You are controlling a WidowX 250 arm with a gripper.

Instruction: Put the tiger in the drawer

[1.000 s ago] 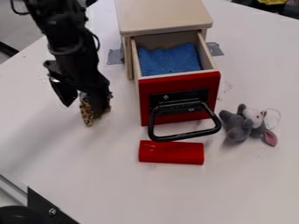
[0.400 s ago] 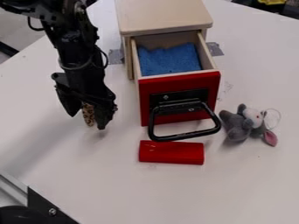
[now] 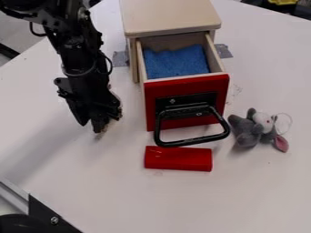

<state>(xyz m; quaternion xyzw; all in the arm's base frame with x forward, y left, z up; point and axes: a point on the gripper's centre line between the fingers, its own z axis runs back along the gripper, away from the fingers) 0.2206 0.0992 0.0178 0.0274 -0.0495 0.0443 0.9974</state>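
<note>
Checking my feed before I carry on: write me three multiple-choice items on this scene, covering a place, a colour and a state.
1. Where in the picture is the grey plush toy?
A) Left of the drawer
B) Right of the drawer
C) Inside the drawer

2. What colour is the cloth in the drawer?
A) Blue
B) Green
C) Yellow

3. How does the drawer stand?
A) Fully shut
B) Pulled open

1: B, the toy lies on the table beyond the drawer's right side.
2: A, the cloth shows blue throughout.
3: B, its inside shows behind the red front.
</note>
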